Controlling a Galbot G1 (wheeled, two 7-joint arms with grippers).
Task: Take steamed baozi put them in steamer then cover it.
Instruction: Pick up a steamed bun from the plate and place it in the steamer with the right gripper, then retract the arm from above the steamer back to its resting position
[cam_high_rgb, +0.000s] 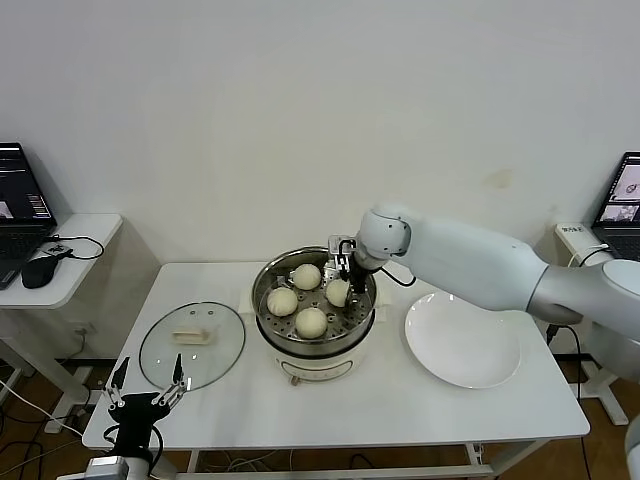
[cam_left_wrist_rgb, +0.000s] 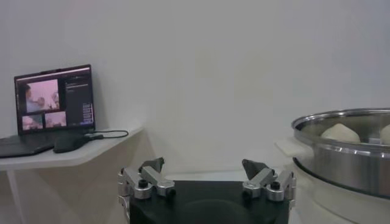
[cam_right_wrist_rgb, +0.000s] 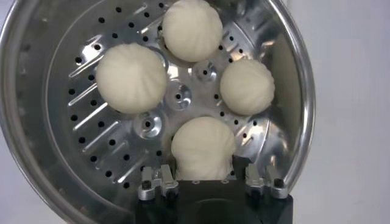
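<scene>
- We see our right gripper (cam_high_rgb: 343, 272) reaching down inside the steamer (cam_high_rgb: 268, 283), at its back right side, the arm coming in from the right edge of the table (cam_high_rgb: 400, 405).
- Its fingers (cam_right_wrist_rgb: 159, 182) stand about two-thirds open, clamped on either side of one bun (cam_right_wrist_rgb: 202, 148) that rests on the perforated tray (cam_right_wrist_rgb: 97, 140) near the pot wall.
- The other three buns (cam_right_wrist_rgb: 130, 78) lie on the same tray, close around its centre, one of them (cam_right_wrist_rgb: 191, 29) toward the far wall and another (cam_right_wrist_rgb: 246, 86) near the wall on the side.
- The steamer stands at the middle of the table, nearer the back edge.
- The glass lid (cam_high_rgb: 191, 345) lies flat near the table's left edge, handle up, well apart from the pot.
- A white plate (cam_high_rgb: 462, 340) lies bare toward the right edge.
- Our left gripper (cam_high_rgb: 148, 391) is held level, well above table height, near the table's front left corner, its fingers (cam_left_wrist_rgb: 151, 165) spread wide and holding nothing.
- A laptop (cam_left_wrist_rgb: 53, 100) and a mouse (cam_left_wrist_rgb: 68, 143) sit on a side desk (cam_left_wrist_rgb: 73, 157) to the left.
</scene>
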